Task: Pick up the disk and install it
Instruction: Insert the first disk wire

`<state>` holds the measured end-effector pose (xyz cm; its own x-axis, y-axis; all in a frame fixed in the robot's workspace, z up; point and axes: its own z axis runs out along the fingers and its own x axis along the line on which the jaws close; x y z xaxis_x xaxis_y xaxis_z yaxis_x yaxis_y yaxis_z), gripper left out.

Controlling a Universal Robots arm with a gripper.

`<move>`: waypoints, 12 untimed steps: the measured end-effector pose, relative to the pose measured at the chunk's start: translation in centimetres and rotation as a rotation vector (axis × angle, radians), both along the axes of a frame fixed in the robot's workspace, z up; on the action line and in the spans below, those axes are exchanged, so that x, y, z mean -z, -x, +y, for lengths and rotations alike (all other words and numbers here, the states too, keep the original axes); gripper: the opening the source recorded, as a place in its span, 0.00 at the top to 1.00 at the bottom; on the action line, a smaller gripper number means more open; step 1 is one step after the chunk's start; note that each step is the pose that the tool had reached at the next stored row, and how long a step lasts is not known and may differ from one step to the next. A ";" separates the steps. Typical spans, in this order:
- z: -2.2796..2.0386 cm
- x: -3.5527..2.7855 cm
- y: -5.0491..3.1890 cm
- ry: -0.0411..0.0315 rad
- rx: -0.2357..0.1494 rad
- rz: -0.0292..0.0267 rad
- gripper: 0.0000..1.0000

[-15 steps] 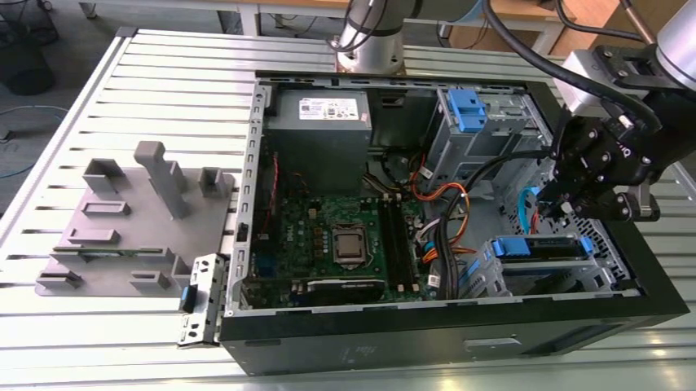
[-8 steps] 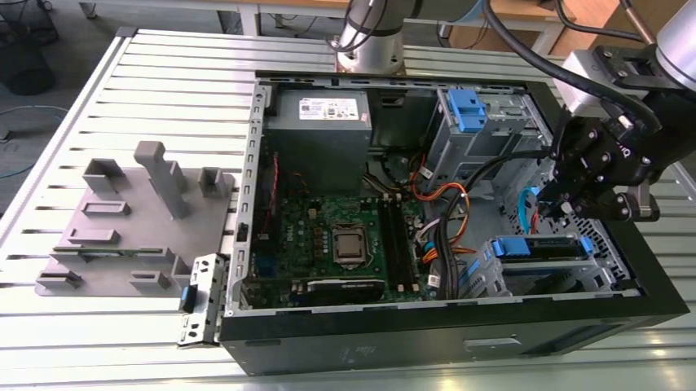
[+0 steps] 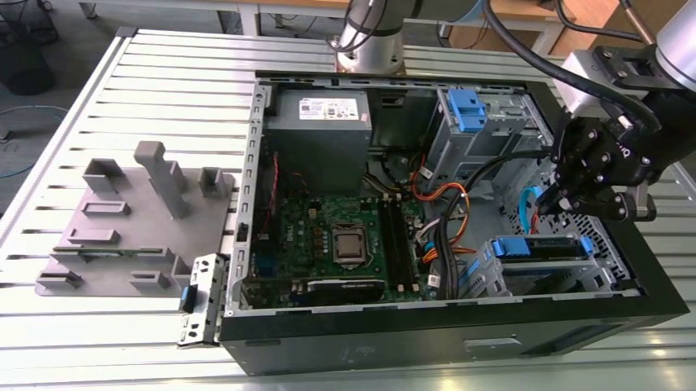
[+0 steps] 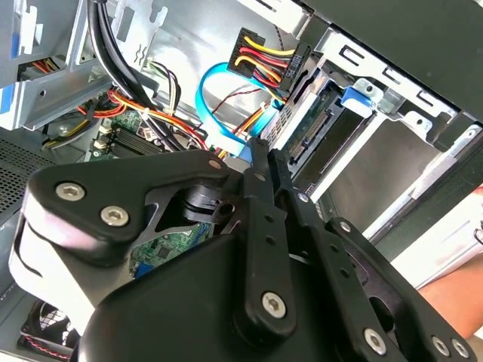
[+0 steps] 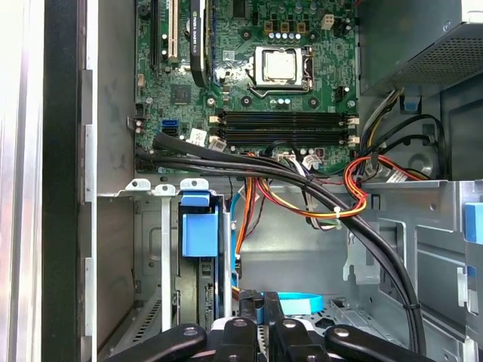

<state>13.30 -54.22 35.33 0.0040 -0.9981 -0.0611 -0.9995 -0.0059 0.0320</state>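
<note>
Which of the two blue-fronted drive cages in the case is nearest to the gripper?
The lower cage, at the case's front corner, just below the gripper; the other cage sits beside the power supply.

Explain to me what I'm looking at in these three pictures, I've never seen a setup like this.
A robot arm is working inside an opened computer case lying on a slatted metal table. The exterior view looks down on everything; both wrist views come from cameras riding near the arm's black gripper. The gripper hangs over the case's drive cages, its fingers closed on the blue cable. The disk, edged in blue, sits in a cage near the front. A grey parts holder rests beside the case.
</note>
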 end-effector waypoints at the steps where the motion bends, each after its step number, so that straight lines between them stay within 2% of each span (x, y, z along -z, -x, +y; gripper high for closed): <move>1: 0.00 0.16 0.00 0.0000 0.000 0.0000 0.84; 6: -0.04 0.34 0.00 -0.0003 0.000 0.0000 0.84; 12: -0.37 0.32 0.00 0.0006 0.000 0.0000 0.84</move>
<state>13.30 -54.60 35.00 0.0039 -0.9982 -0.0606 -0.9995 -0.0059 0.0320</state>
